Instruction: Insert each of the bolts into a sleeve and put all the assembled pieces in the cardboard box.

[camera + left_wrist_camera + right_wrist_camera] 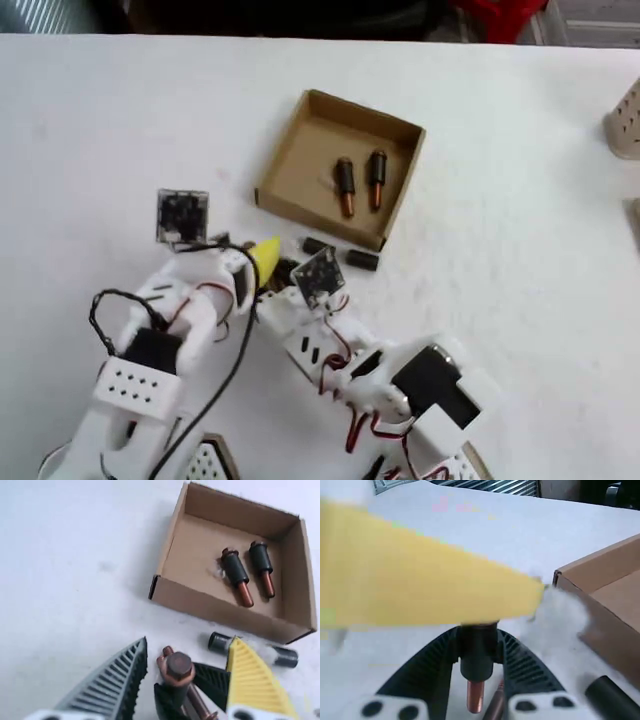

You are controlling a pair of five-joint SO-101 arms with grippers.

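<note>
Right jaws clamp the sleeve, its bolt between the parted left jaws.

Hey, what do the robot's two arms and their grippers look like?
Both arms are white plastic shells with black motors and thin red wires; the left arm also carries a looping black cable. The left gripper has one grey and one yellow ribbed finger; the right gripper has black ribbed fingers.
</note>
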